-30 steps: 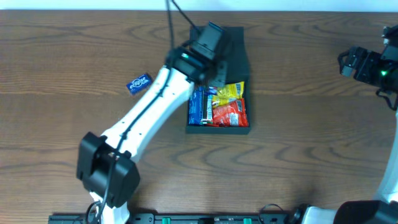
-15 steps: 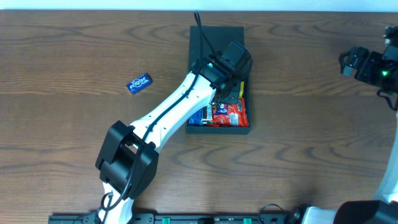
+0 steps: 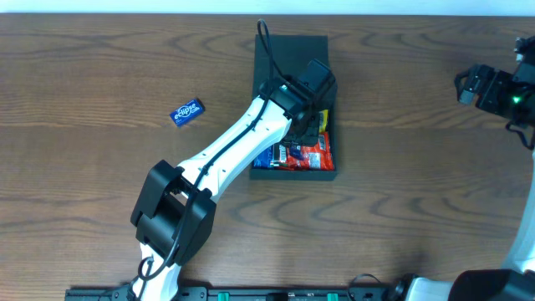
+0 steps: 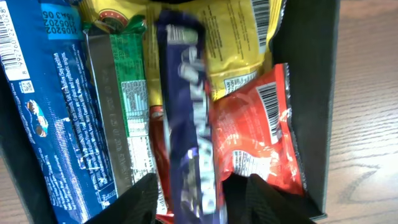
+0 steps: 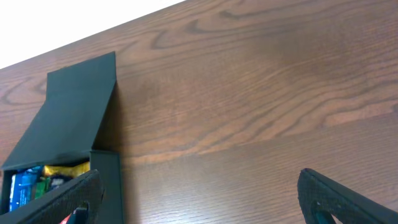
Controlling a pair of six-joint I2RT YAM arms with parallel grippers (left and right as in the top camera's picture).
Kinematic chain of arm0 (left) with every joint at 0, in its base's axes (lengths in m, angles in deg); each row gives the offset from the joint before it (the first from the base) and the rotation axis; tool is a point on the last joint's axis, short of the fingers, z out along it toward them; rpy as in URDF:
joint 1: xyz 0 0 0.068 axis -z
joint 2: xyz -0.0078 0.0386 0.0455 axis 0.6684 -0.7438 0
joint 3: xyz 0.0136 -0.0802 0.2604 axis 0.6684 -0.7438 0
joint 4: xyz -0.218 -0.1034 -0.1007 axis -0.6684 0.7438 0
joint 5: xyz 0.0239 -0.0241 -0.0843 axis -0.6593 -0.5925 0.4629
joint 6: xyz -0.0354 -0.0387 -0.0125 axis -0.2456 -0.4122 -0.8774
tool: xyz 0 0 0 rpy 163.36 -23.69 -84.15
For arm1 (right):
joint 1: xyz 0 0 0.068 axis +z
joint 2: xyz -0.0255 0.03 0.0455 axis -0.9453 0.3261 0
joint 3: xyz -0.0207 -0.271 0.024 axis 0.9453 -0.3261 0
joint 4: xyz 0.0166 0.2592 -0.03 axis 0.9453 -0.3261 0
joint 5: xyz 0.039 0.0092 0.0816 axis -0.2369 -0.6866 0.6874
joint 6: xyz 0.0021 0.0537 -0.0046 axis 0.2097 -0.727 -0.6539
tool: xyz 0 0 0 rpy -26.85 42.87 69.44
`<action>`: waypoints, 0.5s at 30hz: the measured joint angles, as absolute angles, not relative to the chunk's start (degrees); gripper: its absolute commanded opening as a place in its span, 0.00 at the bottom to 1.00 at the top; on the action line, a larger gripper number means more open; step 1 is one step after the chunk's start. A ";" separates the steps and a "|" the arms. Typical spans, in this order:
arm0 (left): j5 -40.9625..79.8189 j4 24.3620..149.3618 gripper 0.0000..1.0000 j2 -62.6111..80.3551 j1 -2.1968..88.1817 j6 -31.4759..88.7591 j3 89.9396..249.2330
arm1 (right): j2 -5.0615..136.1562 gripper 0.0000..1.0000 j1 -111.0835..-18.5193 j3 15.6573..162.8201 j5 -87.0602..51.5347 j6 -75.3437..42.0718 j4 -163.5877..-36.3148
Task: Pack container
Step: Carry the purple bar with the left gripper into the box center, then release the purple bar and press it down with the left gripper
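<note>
1 dark teal-grey square cardboard box (image 3: pixel 290 50); inside, 5 shiny plastic snack pkts (image 4: pixel 189 124); left of box, 1 small blue pkt (image 3: pixel 188 111).

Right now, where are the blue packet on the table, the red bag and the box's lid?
blue packet (image 3: pixel 188 111): overhead view, middle of its wrapper.
red bag (image 4: pixel 258 138): left wrist view, its crinkled middle.
lid (image 5: pixel 69 113): right wrist view, middle of the flat flap.

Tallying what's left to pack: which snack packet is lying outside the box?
The small blue packet with white lettering, alone on the table, to the left of the container. Every other packet in view lies inside the container.
</note>
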State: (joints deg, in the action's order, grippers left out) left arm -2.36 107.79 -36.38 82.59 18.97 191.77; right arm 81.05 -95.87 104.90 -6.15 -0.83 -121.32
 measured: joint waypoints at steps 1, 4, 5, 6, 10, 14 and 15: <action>-2.36 107.75 0.49 -36.38 82.54 19.04 191.77 | 81.05 0.99 -95.87 104.90 -6.15 -0.83 -121.34; -2.36 107.75 0.50 -36.38 82.06 19.04 191.77 | 81.05 0.99 -95.87 104.90 -6.15 -0.83 -121.40; -2.34 107.75 0.49 -36.38 81.78 19.04 191.77 | 81.05 0.99 -95.87 104.90 -6.17 -0.83 -121.45; -2.36 107.77 0.49 -36.38 81.47 19.04 191.79 | 81.05 0.99 -95.87 104.90 -6.17 -0.83 -121.49; -2.41 107.79 0.38 -36.40 80.23 19.10 192.45 | 81.05 0.99 -95.87 104.90 -6.15 -0.83 -121.53; -2.49 106.41 0.11 -36.40 80.25 21.16 195.51 | 81.05 0.99 -95.87 104.90 -6.15 -0.83 -121.53; -2.63 105.71 0.06 -36.40 80.40 21.70 196.21 | 81.05 0.99 -95.87 104.90 -6.15 -0.83 -121.56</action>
